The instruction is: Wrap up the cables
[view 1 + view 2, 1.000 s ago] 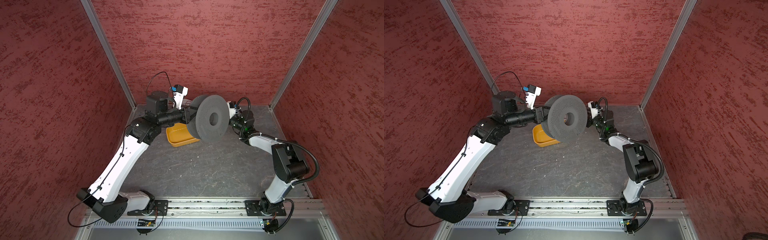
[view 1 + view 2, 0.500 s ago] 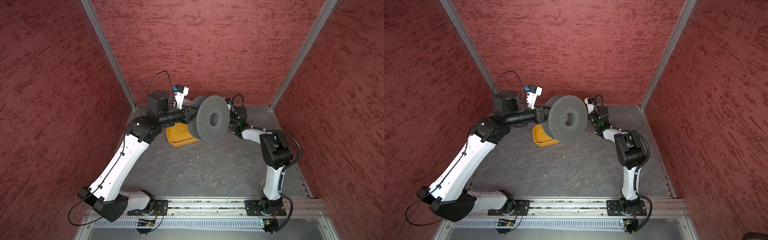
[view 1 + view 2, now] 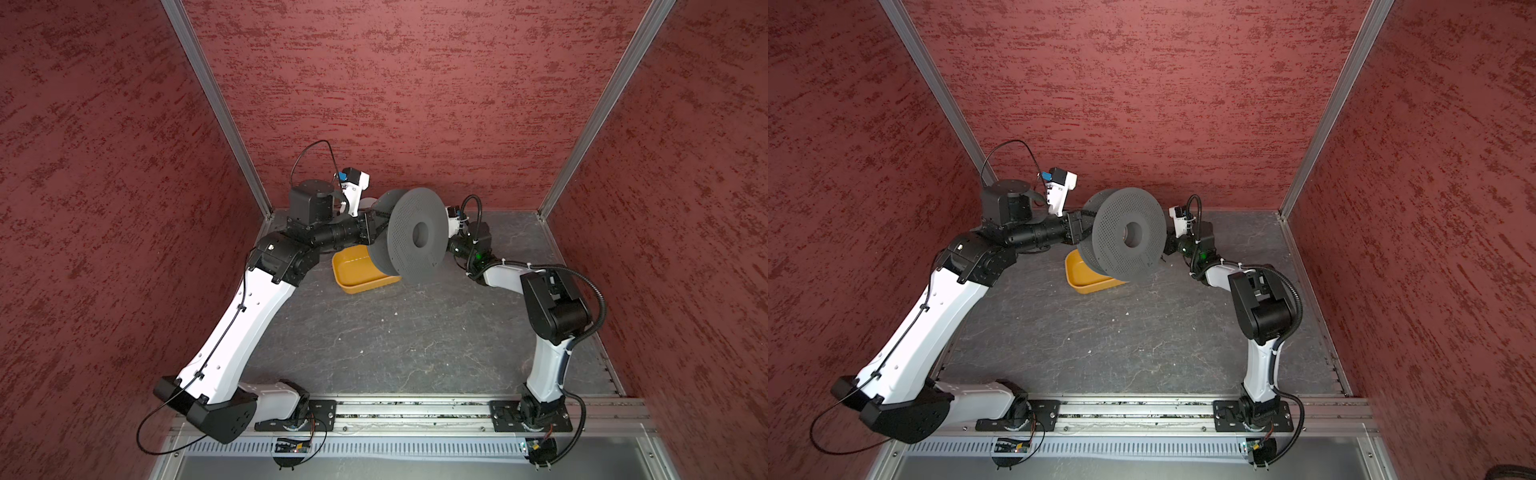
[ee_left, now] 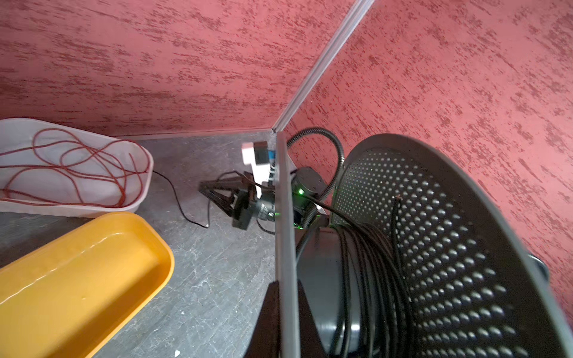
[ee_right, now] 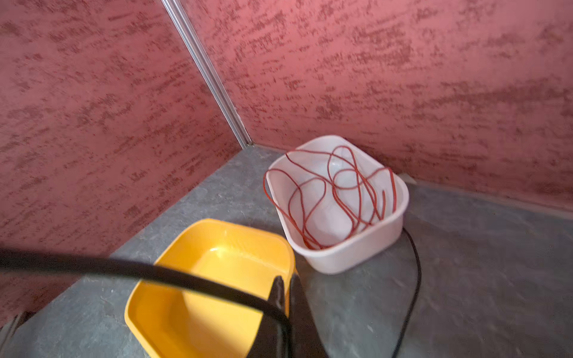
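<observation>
Cable: the black cable is partly wound on the hub of the spool. One strand runs off the hub to the right gripper, and the loose tail lies on the table just beside the white tub.
Right gripper: pinched shut on the cable, which passes between its fingers.
Left gripper: clamped on the rim of one spool flange.
Risk, slip: the cable is thin and smooth, so if you pull hard it could slide through the pinch.
Risk, snag: the tail passes the white tub's corner and could catch there and drag the tub, which holds a red wire.
Risk, loose turns: a slack strand could ride over the flange edge instead of landing on the hub.
Risk, fouling: the right arm's hose sits close to the flange, so watch it as you turn the spool.
Left arm: reaches forward with a level forearm and holds the spool up over the yellow tub, flanges near upright.
Right arm: elbow folded, wrist low behind the spool.
</observation>
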Controlling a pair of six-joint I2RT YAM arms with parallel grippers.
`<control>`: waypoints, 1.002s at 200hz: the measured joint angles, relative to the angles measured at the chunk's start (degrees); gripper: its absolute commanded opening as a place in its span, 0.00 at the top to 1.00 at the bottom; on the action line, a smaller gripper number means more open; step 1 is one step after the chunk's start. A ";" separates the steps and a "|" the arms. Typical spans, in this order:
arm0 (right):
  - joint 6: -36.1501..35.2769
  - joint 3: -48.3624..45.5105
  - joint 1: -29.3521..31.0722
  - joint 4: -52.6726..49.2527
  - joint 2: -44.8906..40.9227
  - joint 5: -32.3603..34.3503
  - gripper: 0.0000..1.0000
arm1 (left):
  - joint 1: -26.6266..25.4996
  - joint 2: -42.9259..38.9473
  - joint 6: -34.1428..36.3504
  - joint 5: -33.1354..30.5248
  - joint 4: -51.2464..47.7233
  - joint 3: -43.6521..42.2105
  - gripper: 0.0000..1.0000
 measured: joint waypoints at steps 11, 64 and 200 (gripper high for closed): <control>-1.62 -2.40 0.70 -2.29 -2.49 2.67 1.00 | 1.44 0.04 -0.42 -1.53 -0.28 0.00 0.99; -10.51 -9.94 6.73 -12.02 -12.98 15.69 1.00 | 3.78 2.29 -2.08 -11.10 -1.44 -0.02 1.00; -28.30 -10.58 29.75 -24.46 -24.70 23.04 1.00 | 0.13 8.79 0.81 -34.77 0.76 -2.47 1.00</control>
